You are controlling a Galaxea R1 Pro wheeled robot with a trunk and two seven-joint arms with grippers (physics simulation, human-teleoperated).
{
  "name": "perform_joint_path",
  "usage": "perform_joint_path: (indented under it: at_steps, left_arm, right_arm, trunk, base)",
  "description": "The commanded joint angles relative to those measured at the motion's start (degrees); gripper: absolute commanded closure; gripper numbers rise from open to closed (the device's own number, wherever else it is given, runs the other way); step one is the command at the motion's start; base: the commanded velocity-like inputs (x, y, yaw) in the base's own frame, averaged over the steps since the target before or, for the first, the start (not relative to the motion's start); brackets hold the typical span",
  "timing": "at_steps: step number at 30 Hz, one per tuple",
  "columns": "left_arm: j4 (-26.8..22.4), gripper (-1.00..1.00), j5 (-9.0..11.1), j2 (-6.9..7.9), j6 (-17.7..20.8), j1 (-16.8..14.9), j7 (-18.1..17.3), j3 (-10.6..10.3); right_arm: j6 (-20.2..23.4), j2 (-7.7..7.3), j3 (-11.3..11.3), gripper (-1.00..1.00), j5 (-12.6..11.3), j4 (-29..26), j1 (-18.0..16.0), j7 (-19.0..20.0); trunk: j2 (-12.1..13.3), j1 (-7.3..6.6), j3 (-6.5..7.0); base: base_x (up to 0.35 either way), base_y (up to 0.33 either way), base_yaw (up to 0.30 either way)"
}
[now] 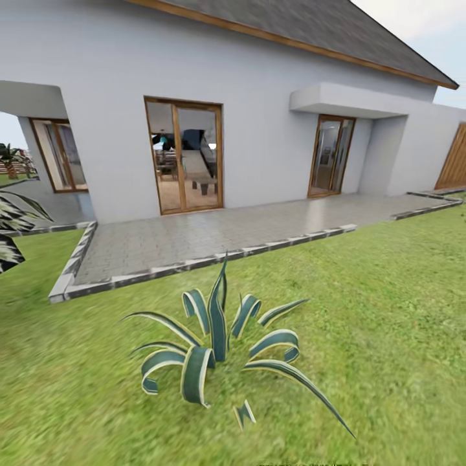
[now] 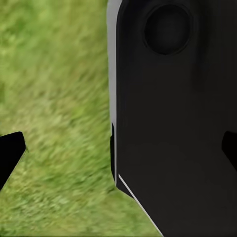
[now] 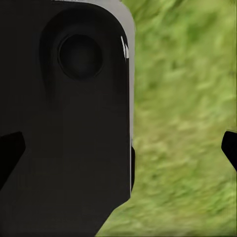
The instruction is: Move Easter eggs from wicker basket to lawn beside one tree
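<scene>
En route over lawn (image 1: 388,310) w/ both grippers wide, empty; skirt spiky plant (image 1: 220,349), scan for basket before reaching.

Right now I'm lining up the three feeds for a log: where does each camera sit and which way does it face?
Head view: on the robot's head, facing a grey house, its paved patio and a striped spiky plant on the lawn.
Left wrist view: near the left gripper, looking down at grass; dark robot body shows.
Right wrist view: near the right gripper, same.
Both wrist views share grass and dark body panels.
</scene>
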Motion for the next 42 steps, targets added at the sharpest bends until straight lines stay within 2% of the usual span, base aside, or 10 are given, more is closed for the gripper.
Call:
perform_joint_path:
  at_steps: [1, 42]
  left_arm:
    - [-0.1, -1.00, 0.0, 0.01, 0.0, 0.0, 0.0, 0.0]
    - [-0.1, -1.00, 0.0, 0.01, 0.0, 0.0, 0.0, 0.1]
  right_arm:
    - [-0.1, 0.00, 0.0, -1.00, -0.1, 0.1, -0.1, 0.0]
    - [0.0, 0.00, 0.0, -1.00, -0.2, 0.1, -0.1, 0.0]
  trunk:
    - [0.0, 0.00, -0.04]
    - [0.0, 0.00, -0.04]
  base:
    - [0.000, 0.000, -0.294]
    - [-0.015, 0.004, -0.294]
